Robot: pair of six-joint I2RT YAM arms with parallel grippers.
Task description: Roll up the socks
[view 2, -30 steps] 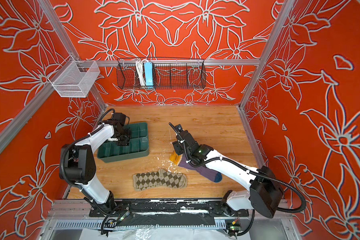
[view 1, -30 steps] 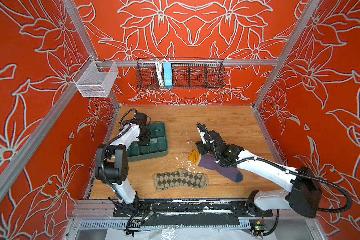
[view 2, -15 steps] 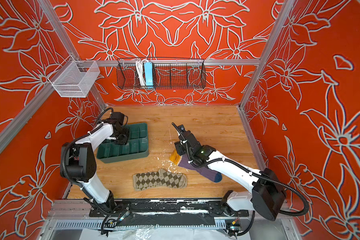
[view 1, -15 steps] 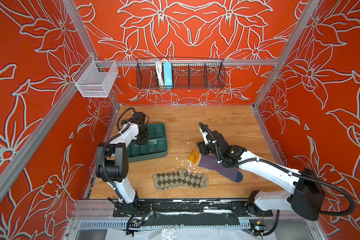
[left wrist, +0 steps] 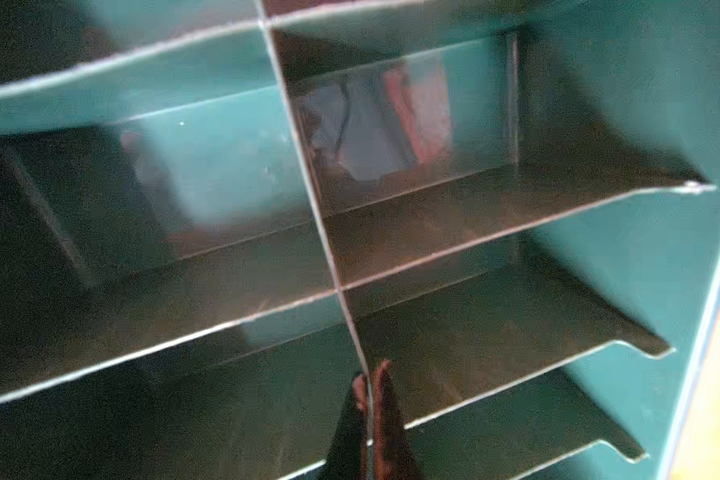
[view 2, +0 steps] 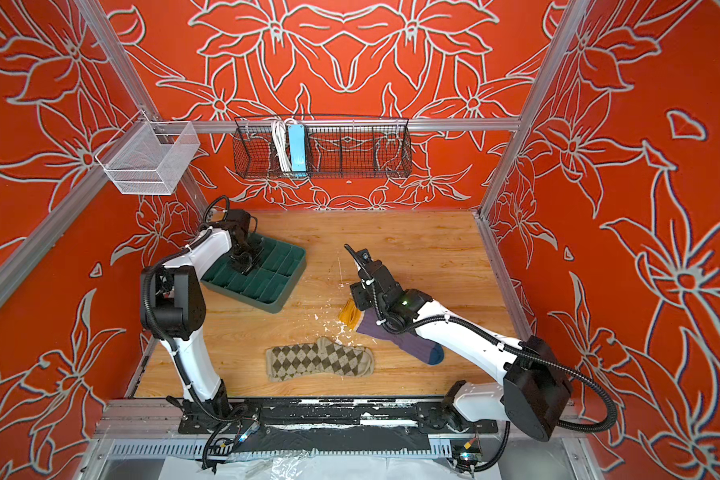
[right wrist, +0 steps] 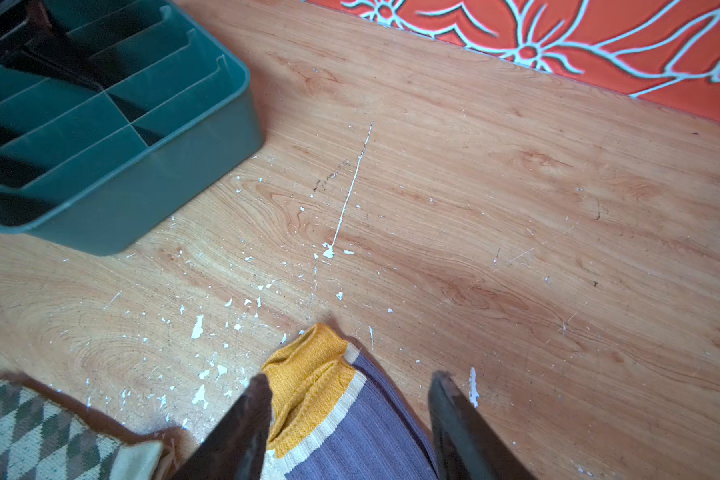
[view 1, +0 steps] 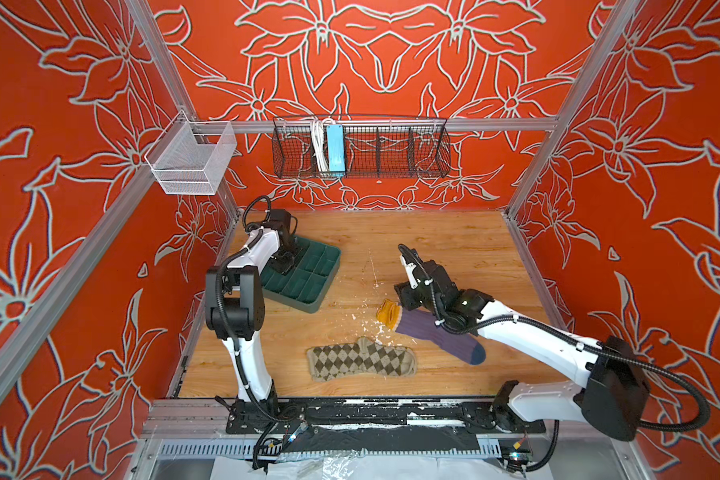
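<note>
Since the earlier frame the right hand (right wrist: 350,376) has shifted slightly to the right at the cuff of the purple ribbed sock with navy toe and mustard-yellow cuff (view 1: 437,337), and the left hand (left wrist: 368,370) has closed. That sock lies flat on the scuffed wooden surface (view 1: 433,249). Its bunched cuff sits between the right hand's parted jaws, which grip nothing yet.

To start the roll well, both fingertips should go down outside the cuff and pinch the whole folded knit, not one layer, then turn it tightly toward the toe. The soft, stretchy ribbing will likely slide on the smooth laminate.

Near that hand, toward the robot's base, the beige sock with olive-brown argyle diamonds (view 1: 360,365) lies flat. Well across from it, the left hand is pinched on a thin divider (left wrist: 329,257) inside the dark green rigid plastic compartment tray (view 1: 308,305), perhaps steadying it, though that view is blurred.
</note>
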